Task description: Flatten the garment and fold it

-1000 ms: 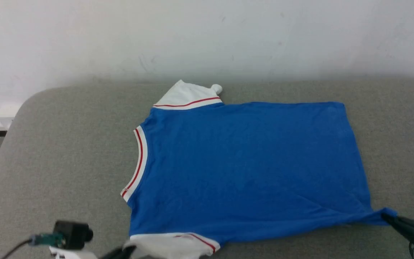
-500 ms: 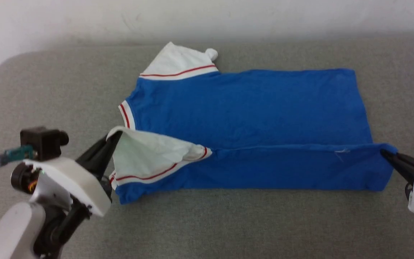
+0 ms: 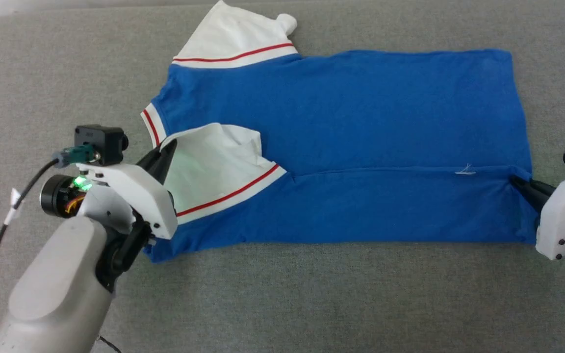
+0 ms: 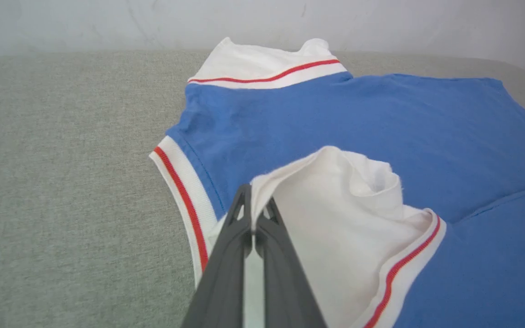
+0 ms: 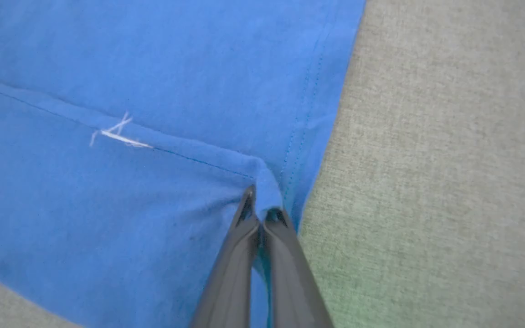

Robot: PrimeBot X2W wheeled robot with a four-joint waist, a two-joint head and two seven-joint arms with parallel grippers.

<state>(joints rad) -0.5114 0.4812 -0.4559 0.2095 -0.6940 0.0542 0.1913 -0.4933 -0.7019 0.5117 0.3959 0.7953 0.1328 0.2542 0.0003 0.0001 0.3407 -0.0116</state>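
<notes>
- Head view: the garment (image 3: 341,122) lay plain blue side up on the grey cushion (image 3: 312,304), collar (image 3: 151,125) to the left and hem to the right. Its near long edge was turned over onto the body.
- The left gripper (image 3: 167,147) was clamped on the near sleeve (image 3: 214,171). The right gripper (image 3: 515,182) was clamped on the hem corner.
- Risk: if one end were carried further than the other, the fold line would likely slant and the later folds would go askew.
- The far sleeve (image 3: 233,37) stuck out with its tip curled. Left as it was, it would probably make a lump.
- Left wrist view: the jaws were together on a thin bit of the white sleeve edge, with very little cloth between them. The sleeve stood puffed and creased behind the tips.
- Risk: a tug could pull that edge free, because soft knit slips easily. If let go as it stood, the sleeve would likely settle crumpled, not flat.
- Right wrist view: the jaws were pinched on the folded corner, and the cloth puckered toward the tips.
- I could not tell whether one layer or two was caught.
- Risk: if the under layer was caught too, lifting would drag the body off the cushion and undo the flattening. Pulling hard would stretch the knit.
</notes>
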